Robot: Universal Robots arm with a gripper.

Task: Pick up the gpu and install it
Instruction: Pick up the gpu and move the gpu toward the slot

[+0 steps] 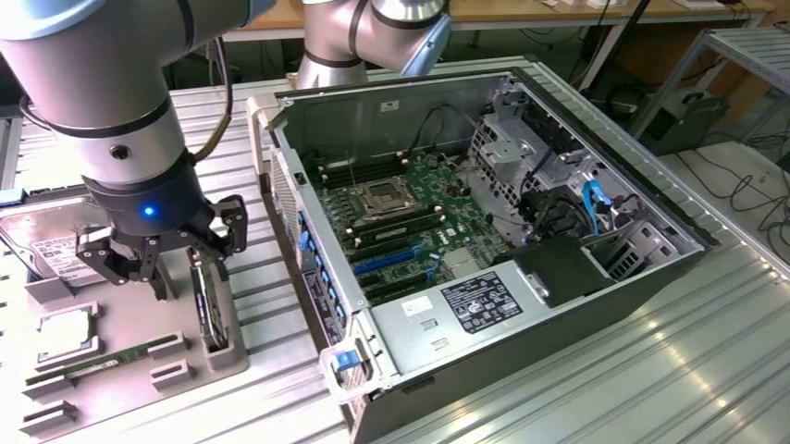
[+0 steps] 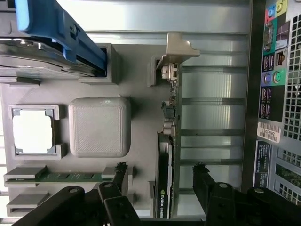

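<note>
The gpu [image 2: 164, 181], one card, stands on edge in a slot of the single grey tray [image 1: 129, 319], at the tray side nearest the one open computer case [image 1: 408, 120]. Its silver bracket [image 2: 176, 52] is at the far end from the gripper. The one gripper [image 1: 191, 277] hangs right over the card. Its two fingers [image 2: 117, 172] are spread wide, one on each side of the gpu with a gap showing both ways, so they hold nothing. The same tray carries one narrow memory stick [image 1: 92, 363], one processor chip [image 1: 62, 338] and one hard drive [image 1: 50, 254]. Tray and case sit side by side on the ribbed metal counter [image 1: 642, 370].
</note>
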